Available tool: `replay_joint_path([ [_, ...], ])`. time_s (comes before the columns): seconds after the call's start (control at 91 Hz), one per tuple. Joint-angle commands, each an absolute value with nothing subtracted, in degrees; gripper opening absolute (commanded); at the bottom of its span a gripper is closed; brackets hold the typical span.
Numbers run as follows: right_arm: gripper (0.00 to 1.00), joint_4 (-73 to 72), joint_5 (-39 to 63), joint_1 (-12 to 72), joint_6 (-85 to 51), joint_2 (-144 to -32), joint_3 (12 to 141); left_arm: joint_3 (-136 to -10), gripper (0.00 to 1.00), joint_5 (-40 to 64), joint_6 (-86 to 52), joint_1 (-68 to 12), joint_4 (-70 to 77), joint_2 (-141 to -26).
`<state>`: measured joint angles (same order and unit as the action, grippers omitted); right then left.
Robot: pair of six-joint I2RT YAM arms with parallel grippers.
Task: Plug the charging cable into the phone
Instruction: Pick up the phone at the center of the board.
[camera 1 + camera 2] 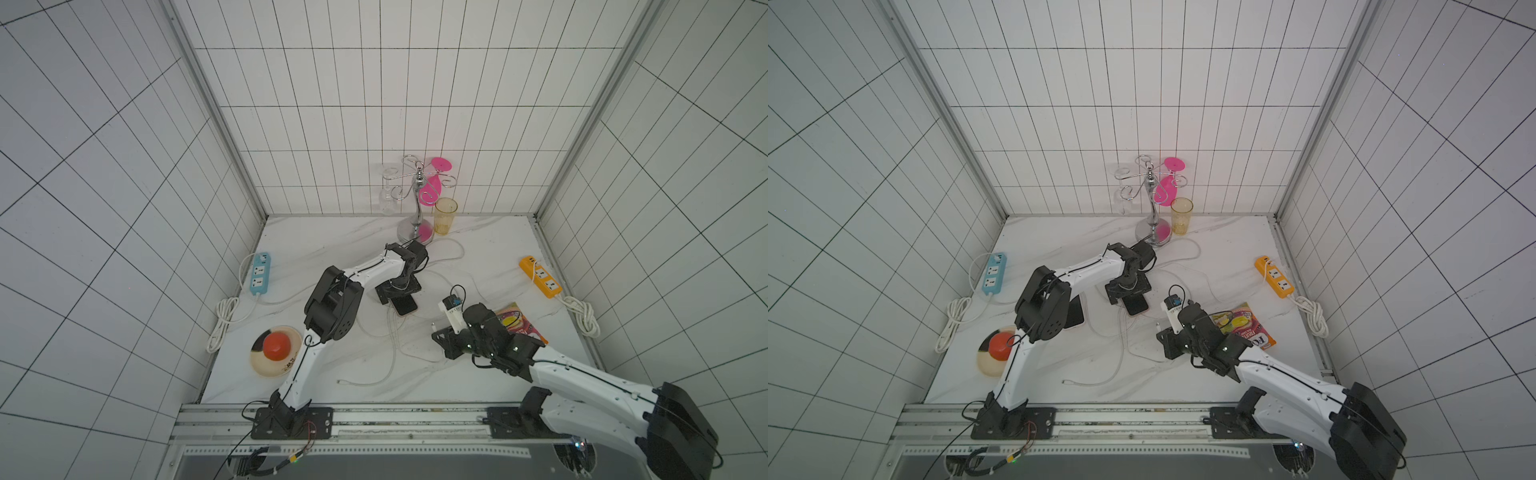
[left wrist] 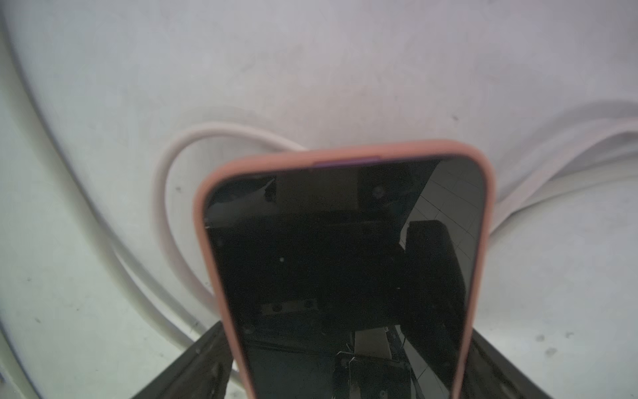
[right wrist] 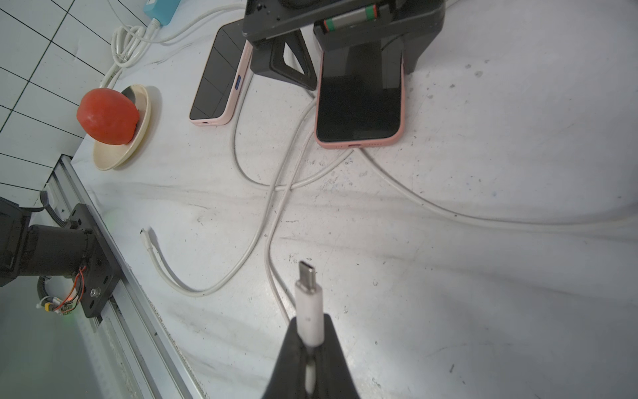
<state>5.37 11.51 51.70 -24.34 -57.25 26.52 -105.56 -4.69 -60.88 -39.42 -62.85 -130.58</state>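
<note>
The phone [image 3: 359, 110], dark-screened in a pink case, lies flat on the marble table and shows in both top views [image 1: 405, 306] [image 1: 1137, 306]. My left gripper [image 1: 399, 297] [image 2: 345, 328] stands over it, open. Its fingers [image 2: 193, 366] flank the phone's [image 2: 345, 259] long sides, with a slim gap showing on one side. My right gripper [image 3: 310, 328] [image 1: 435, 334] is shut on the white plug [image 3: 308, 293] of the charging cable. The plug's metal tip points at the phone's port end from a short distance away.
A second pink-cased phone [image 3: 221, 76] lies beside the first. White cables [image 3: 276, 193] cross the table, one free end [image 3: 146, 238] near the front rail. Around stand a plate with red fruit [image 1: 276, 345], blue strip [image 1: 260, 272], orange strip [image 1: 540, 276], snack packet [image 1: 521, 324], glass rack [image 1: 417, 199] and yellow cup [image 1: 445, 216].
</note>
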Motion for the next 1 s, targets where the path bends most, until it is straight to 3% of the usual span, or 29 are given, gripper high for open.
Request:
replay_joint_path([
  [0.0, 0.0, 5.4, 11.2, 51.2, -24.3, -56.5, 25.7, -104.2, 0.89, -4.1, -61.2, -38.9, -60.8, -131.0],
  [0.066, 0.0, 5.5, 11.2, 51.2, -24.2, -56.4, 25.6, -104.1, 0.84, -4.1, -60.9, -38.9, -60.6, -130.5],
  [0.407, 0.0, 4.3, 12.3, 51.2, -24.2, -57.5, 25.8, -100.0, 0.33, -5.2, -58.8, -38.9, -56.8, -121.8],
  [0.616, 0.0, 0.5, 16.4, 51.5, -23.5, -56.7, 25.3, -96.3, 0.24, -4.6, -58.0, -39.1, -56.4, -114.8],
  [0.912, 0.0, -2.0, 19.3, 52.9, -23.9, -53.9, 25.9, -90.3, 0.0, -4.4, -57.5, -40.3, -55.7, -100.3],
  [0.989, 0.0, -2.1, 21.2, 53.3, -25.1, -53.8, 27.2, -89.6, 0.0, -4.1, -57.5, -41.2, -56.0, -98.0],
])
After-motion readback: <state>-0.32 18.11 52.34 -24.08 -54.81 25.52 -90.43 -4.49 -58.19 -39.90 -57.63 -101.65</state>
